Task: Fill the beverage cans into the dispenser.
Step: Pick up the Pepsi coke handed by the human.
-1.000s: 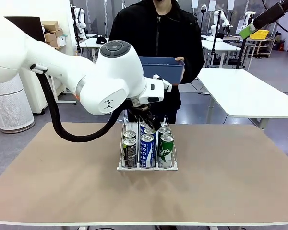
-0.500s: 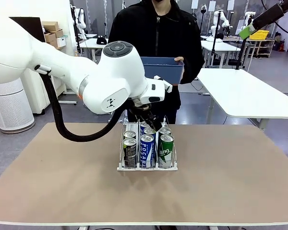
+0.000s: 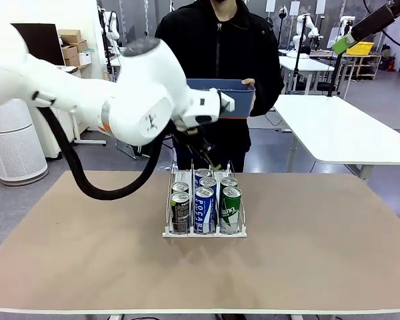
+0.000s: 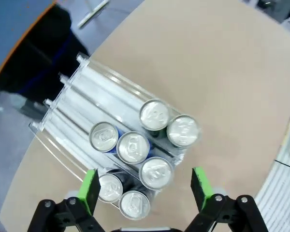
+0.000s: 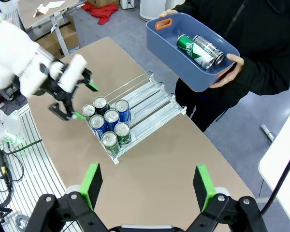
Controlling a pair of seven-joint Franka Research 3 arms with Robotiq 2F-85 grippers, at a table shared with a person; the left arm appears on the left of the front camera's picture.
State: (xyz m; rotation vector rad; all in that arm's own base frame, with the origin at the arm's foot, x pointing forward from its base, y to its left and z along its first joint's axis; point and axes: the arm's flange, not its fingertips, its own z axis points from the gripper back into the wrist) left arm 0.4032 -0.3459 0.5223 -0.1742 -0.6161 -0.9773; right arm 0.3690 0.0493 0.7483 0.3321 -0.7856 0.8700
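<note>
Jaws of our left gripper stand spread wide, pinching nothing and touching nothing. Directly beneath the gap between our green pads sit seven beverage cans, silver tops up, packed at one end of the dispenser: two black ones nearest the jaws, three blue-and-white ones just past them, two green ones farthest. Beyond the cans, the clear lanes run bare, away from our fingers. From the front we see these jaws hovering just over the rearmost cans, apart from them.

Jaws of our right gripper are likewise spread and hold nothing, high above the table. Well ahead of them lies the dispenser, with our left gripper just beside its filled end. Farther off, beyond the right-hand finger, a person's hand holds a blue bin past the table's edge, and two loose cans lie on their sides in it.
</note>
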